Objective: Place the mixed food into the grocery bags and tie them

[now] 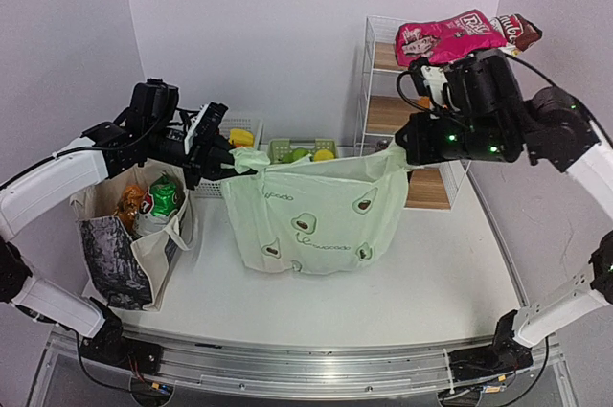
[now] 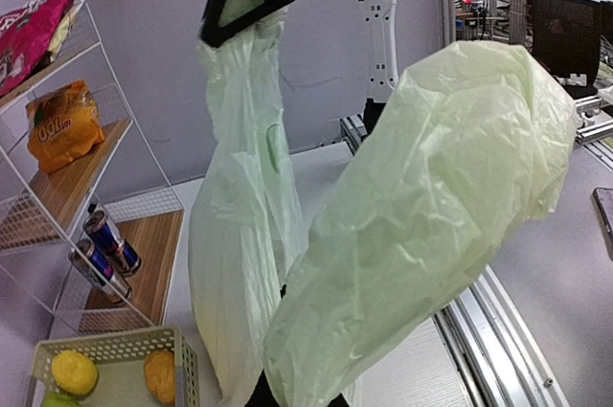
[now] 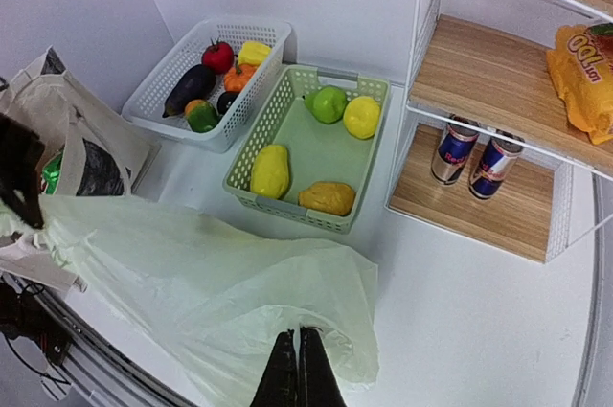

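1. The plastic bag (image 1: 306, 215) is held up at the centre of the overhead view, stretched between both hands, with its base above the counter (image 1: 431, 273).
2. The left hand (image 1: 222, 160) is clamped on the handle toward the frame's left. The right hand (image 3: 297, 359) has its fingers pressed together on the opposite handle.
3. The canvas tote (image 1: 120, 259) stands at the left of the frame, with an orange packet (image 1: 129, 204) and a green-white packet (image 1: 165, 196) inside.
4. No knot is seen on either bag. The plastic bag's contents cannot be told.
5. Some toy fruit (image 3: 271, 170) is left in the green basket (image 3: 321, 153) and the white basket (image 3: 158, 91). Two cans (image 3: 455, 150) and a second orange packet (image 3: 584, 77) are left on the rack (image 3: 498, 72).
6. Packing is judged part done and tying not yet done.
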{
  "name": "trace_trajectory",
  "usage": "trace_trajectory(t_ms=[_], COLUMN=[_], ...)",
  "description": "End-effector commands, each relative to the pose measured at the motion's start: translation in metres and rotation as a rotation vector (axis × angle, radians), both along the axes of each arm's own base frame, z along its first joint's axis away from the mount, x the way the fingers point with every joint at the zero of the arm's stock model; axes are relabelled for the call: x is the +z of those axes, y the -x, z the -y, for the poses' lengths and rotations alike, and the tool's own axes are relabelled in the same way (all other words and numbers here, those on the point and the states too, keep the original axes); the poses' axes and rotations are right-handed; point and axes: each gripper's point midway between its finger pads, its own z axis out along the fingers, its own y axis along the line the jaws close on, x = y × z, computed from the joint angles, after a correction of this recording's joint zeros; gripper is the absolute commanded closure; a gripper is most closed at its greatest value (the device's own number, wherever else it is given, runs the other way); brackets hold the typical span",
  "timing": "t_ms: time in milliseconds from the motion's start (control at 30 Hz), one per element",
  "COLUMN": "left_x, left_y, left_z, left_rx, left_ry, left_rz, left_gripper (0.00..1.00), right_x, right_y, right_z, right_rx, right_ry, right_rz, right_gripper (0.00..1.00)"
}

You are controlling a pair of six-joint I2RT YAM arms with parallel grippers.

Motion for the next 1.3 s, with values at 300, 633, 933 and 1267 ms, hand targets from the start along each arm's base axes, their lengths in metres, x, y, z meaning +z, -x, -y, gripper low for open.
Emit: trace_trajectory(t_ms=[300,633,933,1267], left_x=[-0.036,-0.051,-0.049,-0.058], left_y=[0.003,0.006,0.0,0.001], left_z=[0.011,0.005,0.004,0.001], left_rx=[-0.184,-0.147,-0.142,-0.133], left_ry=[0.065,0.036,0.02,-0.069], left_rz=[-0.056,-0.034,-0.015,-0.022], left_gripper=[1.0,0.96,0.92,0.86], right_x=[-0.012,-0.037,0.009,0.05], right_y=[0.054,0.041,0.016,-0.015], right_z=[0.046,-0.003,-0.069,-0.054], right_rx=[-0.27,-0.179,0.357,0.82], right_ry=[0.402,0.411,0.443,0.007], right_rz=[-0.157,-0.179,-0.012,0.033], right_gripper=[1.0,0.62,0.11,0.09])
